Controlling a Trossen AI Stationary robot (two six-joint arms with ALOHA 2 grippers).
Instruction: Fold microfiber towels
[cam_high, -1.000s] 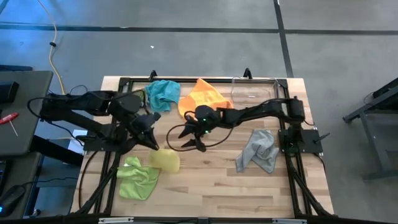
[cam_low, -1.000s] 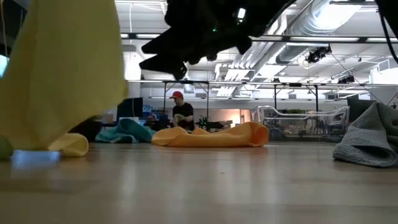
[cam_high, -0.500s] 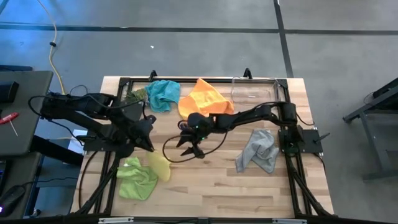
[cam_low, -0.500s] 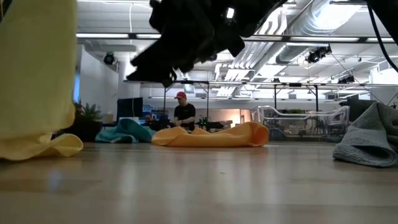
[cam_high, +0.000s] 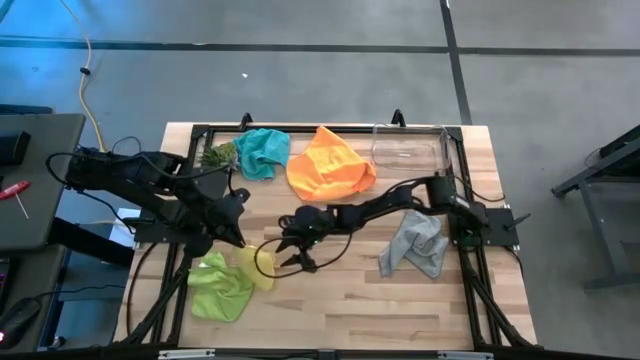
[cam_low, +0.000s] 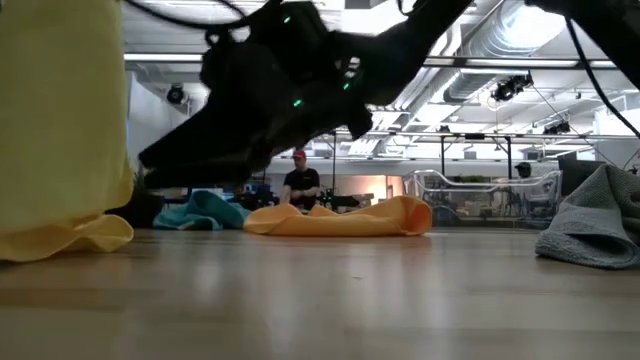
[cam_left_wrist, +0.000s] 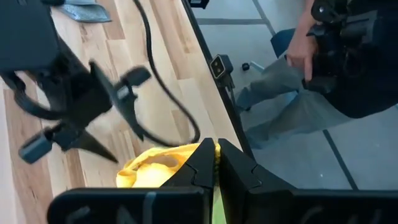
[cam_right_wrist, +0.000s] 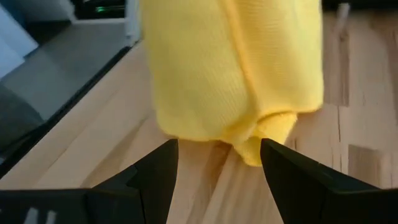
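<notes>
The left gripper (cam_left_wrist: 214, 163) is clamped on the yellow towel (cam_high: 255, 266) at the table's near left, lifting it. The right gripper (cam_right_wrist: 217, 163), fingers spread and empty, faces that towel. The left wrist view and the low view each show a person (cam_left_wrist: 336, 56) beyond the table edge.

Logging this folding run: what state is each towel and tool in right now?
yellow towel: hanging from left tool
lime towel: crumpled
teal towel: crumpled
orange towel: loosely spread
grey towel: bunched
left tool: shut on yellow towel
right tool: open, empty
</notes>
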